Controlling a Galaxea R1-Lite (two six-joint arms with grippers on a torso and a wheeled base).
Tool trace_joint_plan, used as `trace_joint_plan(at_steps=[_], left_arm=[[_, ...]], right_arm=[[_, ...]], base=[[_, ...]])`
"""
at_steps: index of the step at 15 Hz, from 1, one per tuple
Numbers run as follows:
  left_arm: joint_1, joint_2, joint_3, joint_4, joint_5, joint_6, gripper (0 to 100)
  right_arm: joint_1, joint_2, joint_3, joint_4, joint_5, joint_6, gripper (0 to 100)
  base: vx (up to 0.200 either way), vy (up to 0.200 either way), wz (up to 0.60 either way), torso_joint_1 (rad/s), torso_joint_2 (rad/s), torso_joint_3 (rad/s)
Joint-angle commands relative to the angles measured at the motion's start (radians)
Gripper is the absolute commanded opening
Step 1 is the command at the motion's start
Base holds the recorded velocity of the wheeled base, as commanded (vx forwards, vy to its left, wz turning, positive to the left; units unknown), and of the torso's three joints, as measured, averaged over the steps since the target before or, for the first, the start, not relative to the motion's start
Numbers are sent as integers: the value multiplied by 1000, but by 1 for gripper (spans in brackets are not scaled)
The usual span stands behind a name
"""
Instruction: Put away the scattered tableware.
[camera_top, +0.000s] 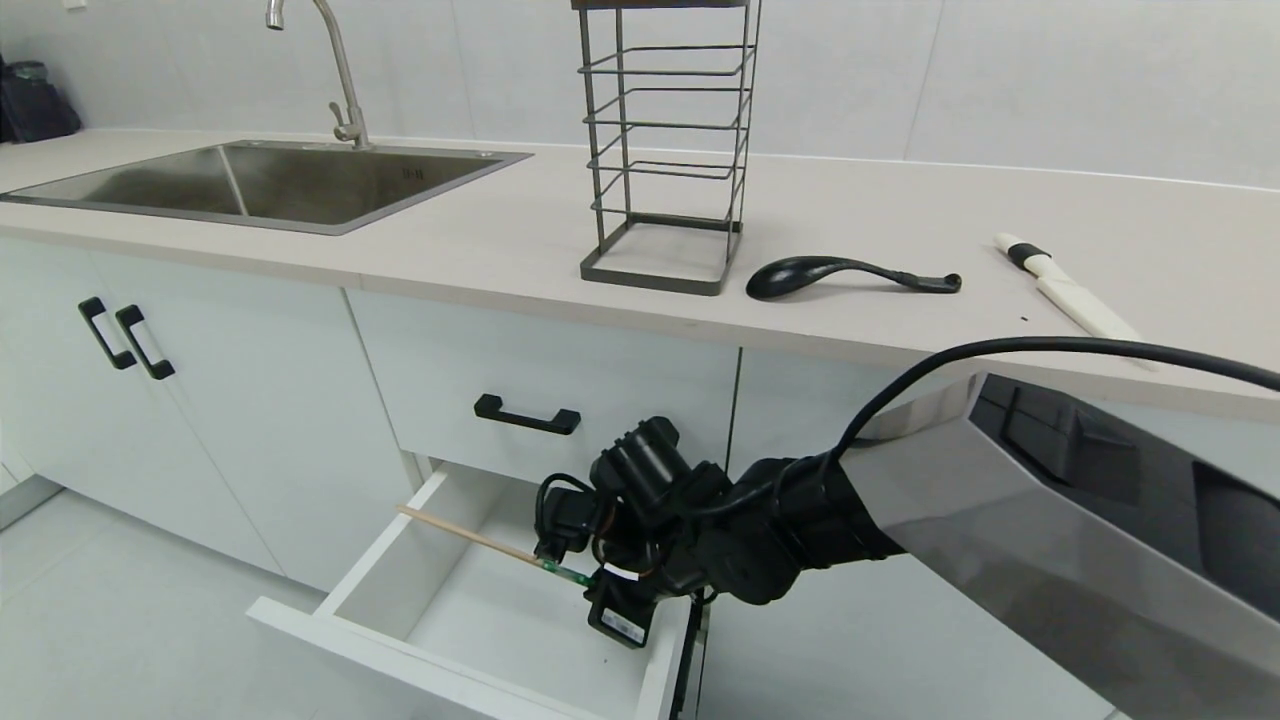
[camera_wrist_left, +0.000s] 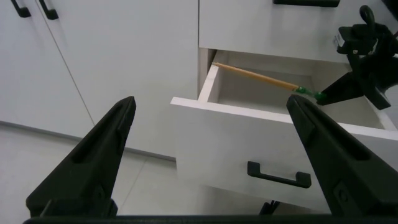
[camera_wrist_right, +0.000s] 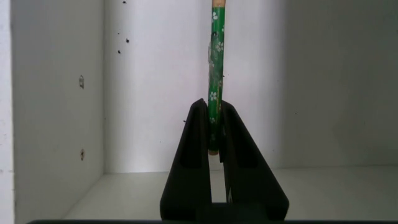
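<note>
Looking down from the head camera, I see a pale countertop (camera_top: 860, 210) running the width of a white kitchen unit, with a steel sink (camera_top: 435, 193) and its curved tap (camera_top: 341, 75) set in at the robot's left. Below the counter, the lower drawer (camera_top: 400, 655) stands pulled open beneath a closed one with a black handle (camera_top: 527, 414). On the counter, a tall, dark wire rack (camera_top: 650, 281) stands upright near the middle. Just beside it, toward the right, a black ladle (camera_top: 800, 275) lies bowl-down, and farther right lies a white knife (camera_top: 1070, 295) with a black band. My right gripper (camera_top: 575, 572) hangs over the open drawer, pinched narrowly on the green end of a single chopstick (camera_top: 465, 533). The wrist camera shows that end printed with small white flowers. The chopstick slants across the drawer, its bare wooden tip at the top edge of the drawer's left side wall. My left gripper (camera_wrist_left: 211, 102) is spread wide and holds nothing, out in front of the drawer face. As for writing, a small stamp (camera_top: 411, 172) on the sink's inner wall and a white label (camera_top: 622, 625) under the right gripper are both too small for me to read.
</note>
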Motion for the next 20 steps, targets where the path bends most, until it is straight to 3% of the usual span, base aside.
trace_joint_plan(at_steps=[1, 3, 9, 20], left_arm=[[0, 1, 0, 0, 0, 0, 100], [0, 1, 0, 0, 0, 0, 100], [0, 1, 0, 0, 0, 0, 100], [0, 1, 0, 0, 0, 0, 100]], right_arm=[[2, 36, -33, 9, -40, 1, 0], [2, 74, -92, 40, -106, 5, 0], [5, 159, -164, 62, -114, 4, 0], [20, 169, -159, 106, -114, -1, 0]], base=[[0, 0, 0, 0, 0, 0], [0, 0, 0, 0, 0, 0], [0, 0, 0, 0, 0, 0], [0, 0, 0, 0, 0, 0]])
